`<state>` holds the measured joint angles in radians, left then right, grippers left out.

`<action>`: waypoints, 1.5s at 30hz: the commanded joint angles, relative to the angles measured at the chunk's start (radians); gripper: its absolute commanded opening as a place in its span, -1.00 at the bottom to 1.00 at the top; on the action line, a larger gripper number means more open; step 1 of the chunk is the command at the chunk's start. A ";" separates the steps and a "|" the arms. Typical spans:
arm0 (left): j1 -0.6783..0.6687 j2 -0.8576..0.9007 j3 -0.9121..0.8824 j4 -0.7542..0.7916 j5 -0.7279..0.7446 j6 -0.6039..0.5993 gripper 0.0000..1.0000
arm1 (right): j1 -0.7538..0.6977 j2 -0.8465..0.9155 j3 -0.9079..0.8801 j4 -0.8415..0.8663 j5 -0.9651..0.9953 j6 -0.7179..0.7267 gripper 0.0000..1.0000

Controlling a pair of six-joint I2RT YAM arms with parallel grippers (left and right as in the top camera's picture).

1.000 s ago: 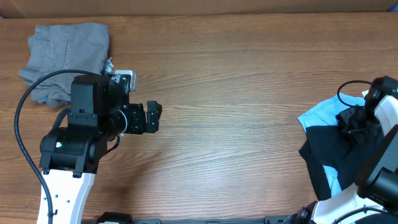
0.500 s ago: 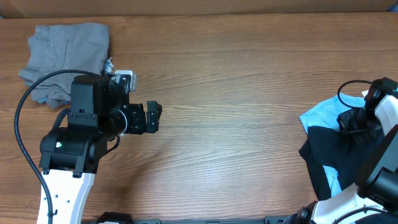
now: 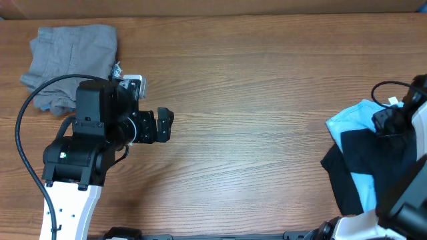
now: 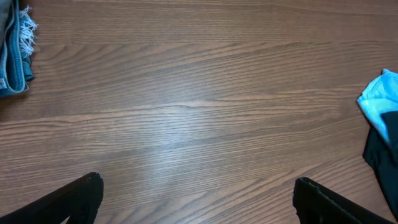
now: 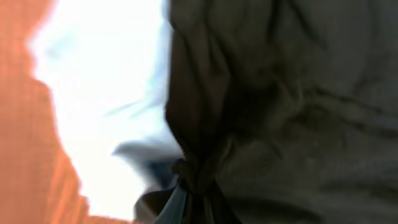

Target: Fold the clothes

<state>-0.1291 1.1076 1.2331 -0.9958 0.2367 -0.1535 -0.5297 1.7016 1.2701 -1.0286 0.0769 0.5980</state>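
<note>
Right hand (image 3: 389, 121) lifted, pinching black T-shirt (image 3: 363, 155)

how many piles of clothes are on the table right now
2. One is the grey folded garments at the far left corner. The other, at the right edge, is a black T-shirt bunched over a light blue T-shirt. More could be hidden under that heap.
</note>
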 commanded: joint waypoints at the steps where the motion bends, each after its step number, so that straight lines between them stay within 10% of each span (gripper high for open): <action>1: 0.005 0.005 0.028 0.006 0.016 0.019 1.00 | -0.004 -0.108 0.035 0.034 -0.036 -0.049 -0.92; 12: 0.005 0.012 0.028 0.006 0.016 0.019 1.00 | -0.002 -0.187 0.029 0.023 -0.068 -0.052 -0.91; 16: 0.005 0.017 0.028 0.006 0.016 0.019 1.00 | -0.002 -0.187 0.025 0.020 -0.068 -0.052 -0.17; 22: 0.005 0.018 0.028 0.006 0.016 0.019 1.00 | -0.002 -0.187 0.025 0.019 -0.067 -0.052 -0.40; 25: 0.005 0.018 0.028 0.005 0.016 0.019 1.00 | -0.002 -0.186 0.005 0.035 -0.047 -0.043 0.40; 27: 0.005 0.018 0.028 0.006 0.016 0.019 1.00 | -0.002 -0.177 -0.025 0.059 -0.040 -0.043 0.44; 40: 0.005 0.018 0.028 0.006 0.016 0.019 1.00 | -0.003 0.054 -0.151 0.137 -0.042 0.017 0.48; 45: 0.005 0.018 0.028 0.006 0.015 0.019 1.00 | -0.003 0.056 -0.141 0.125 -0.056 0.016 -0.54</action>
<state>-0.1291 1.1225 1.2331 -0.9951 0.2367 -0.1535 -0.5297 1.7695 1.1179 -0.9020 0.0227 0.6075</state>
